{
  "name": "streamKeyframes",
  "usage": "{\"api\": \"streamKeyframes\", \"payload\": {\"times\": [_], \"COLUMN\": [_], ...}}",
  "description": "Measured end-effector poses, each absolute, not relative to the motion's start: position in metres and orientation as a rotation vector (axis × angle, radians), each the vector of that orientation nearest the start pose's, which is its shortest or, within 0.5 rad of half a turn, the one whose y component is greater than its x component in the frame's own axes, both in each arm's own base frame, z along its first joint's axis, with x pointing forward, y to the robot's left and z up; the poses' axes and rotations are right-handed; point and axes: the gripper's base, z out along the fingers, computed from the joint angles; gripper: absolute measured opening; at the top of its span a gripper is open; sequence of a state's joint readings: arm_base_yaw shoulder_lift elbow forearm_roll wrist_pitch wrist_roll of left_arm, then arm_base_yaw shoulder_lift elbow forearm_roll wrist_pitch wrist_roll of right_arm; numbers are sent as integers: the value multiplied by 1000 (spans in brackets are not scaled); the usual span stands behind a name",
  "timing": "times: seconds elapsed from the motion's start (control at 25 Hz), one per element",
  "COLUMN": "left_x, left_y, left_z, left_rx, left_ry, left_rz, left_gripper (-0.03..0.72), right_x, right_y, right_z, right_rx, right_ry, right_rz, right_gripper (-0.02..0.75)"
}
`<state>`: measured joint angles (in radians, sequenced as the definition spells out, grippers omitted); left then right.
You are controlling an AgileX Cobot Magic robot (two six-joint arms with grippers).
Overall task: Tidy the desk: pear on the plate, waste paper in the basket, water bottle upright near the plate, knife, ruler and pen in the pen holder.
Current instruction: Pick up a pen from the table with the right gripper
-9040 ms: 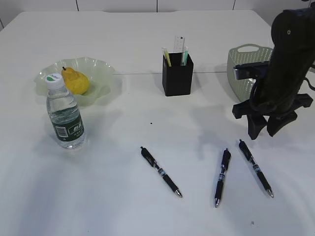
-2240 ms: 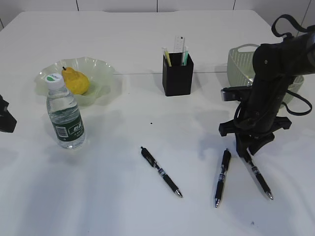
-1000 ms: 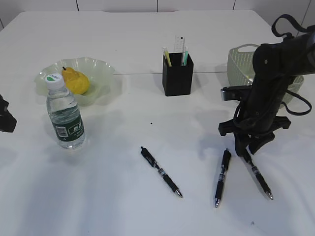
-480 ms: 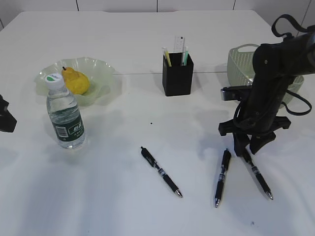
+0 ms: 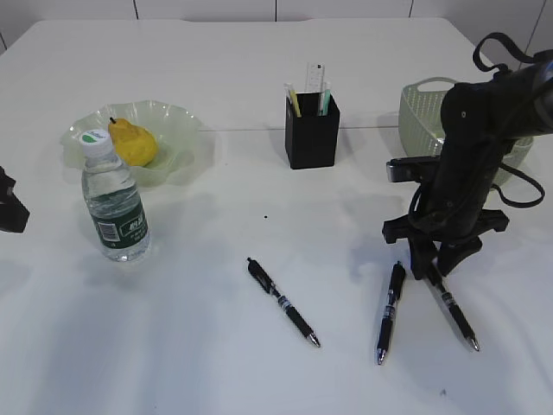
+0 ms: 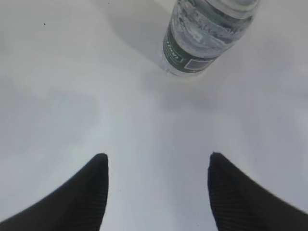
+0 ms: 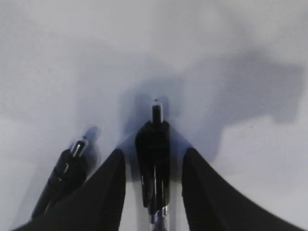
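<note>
Three black pens lie on the desk [image 5: 259,52]: one in the middle [image 5: 283,303], one further right [image 5: 389,313] and the rightmost pen [image 5: 454,309]. My right gripper [image 5: 438,270] stands open and low, straddling that pen's far end [image 7: 154,159] with a gap on each side. The neighbouring pen [image 7: 65,175] lies left of the fingers. The ruler [image 5: 315,79] stands in the pen holder [image 5: 311,134]. The pear [image 5: 131,143] sits on the plate [image 5: 177,117], with the water bottle [image 5: 114,203] upright beside it. My left gripper [image 6: 156,156] hangs open and empty short of the bottle [image 6: 207,38]. Waste paper and knife are not discernible.
The basket [image 5: 428,112] stands at the back right, behind my right arm. Yellow and green sticks lean in the pen holder beside the ruler. My left gripper [image 5: 9,207] shows only at the far left edge of the desk.
My right gripper has sunk a little lower around the rightmost pen's end. The left gripper has come lower and into view at the left edge; the things on the desk stay where they were.
</note>
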<state>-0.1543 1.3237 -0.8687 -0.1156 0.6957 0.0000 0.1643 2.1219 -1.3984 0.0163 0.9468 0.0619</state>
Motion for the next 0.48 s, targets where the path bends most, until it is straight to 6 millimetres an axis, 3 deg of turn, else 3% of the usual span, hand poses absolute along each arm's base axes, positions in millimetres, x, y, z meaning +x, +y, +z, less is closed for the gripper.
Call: {"api": "streamKeyframes", "payload": {"times": [0.24,0.48], "left_x": [250,250], "left_y": [-46,-46], "left_z": [257,257], "left_rx": [112,112], "left_ry": [2636,2636], "left_rz": [-180,-180], "left_gripper": [456,456], "right_x": [389,389], "right_y": [66,66], "right_z": [121,121], "right_rx": [-144,-144], "right_ry": [3152,3152], "right_rz": [21,21], "right_gripper": [143,102]}}
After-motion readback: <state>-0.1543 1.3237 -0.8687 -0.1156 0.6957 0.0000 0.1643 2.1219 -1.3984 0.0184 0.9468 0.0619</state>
